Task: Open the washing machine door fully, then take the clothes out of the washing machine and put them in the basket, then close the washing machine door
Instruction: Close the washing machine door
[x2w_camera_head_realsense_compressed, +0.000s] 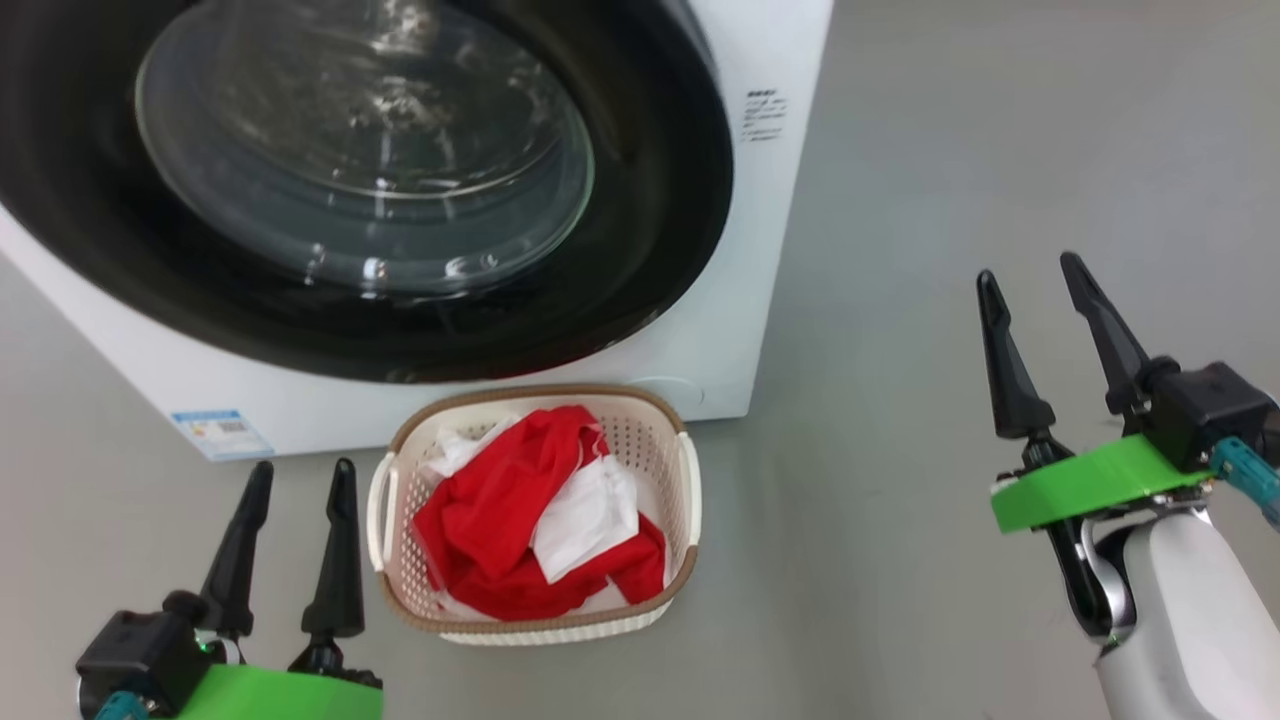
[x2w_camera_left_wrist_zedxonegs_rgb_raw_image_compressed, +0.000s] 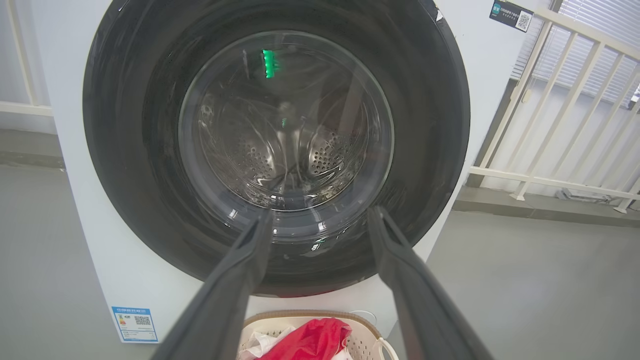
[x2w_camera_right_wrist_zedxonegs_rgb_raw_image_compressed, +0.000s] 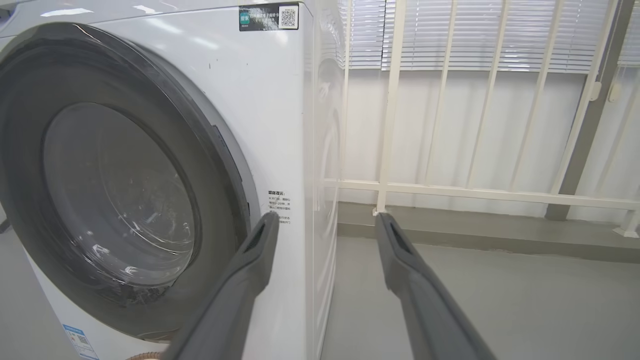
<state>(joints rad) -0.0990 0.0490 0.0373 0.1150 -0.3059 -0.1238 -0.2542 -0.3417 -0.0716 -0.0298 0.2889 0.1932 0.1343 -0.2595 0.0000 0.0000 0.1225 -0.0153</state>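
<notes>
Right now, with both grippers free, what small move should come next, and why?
Probably just draw the right gripper back to rest; it and the left gripper are open and empty. The clothes lie in the basket, the drum looks empty through the glass, and the washing machine door looks shut.

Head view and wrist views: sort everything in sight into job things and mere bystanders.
Job things:
washing machine
washing machine door, shut
clothes, lying in the basket
basket

Just standing by:
white railing
window blinds
blue label
QR sticker
</notes>
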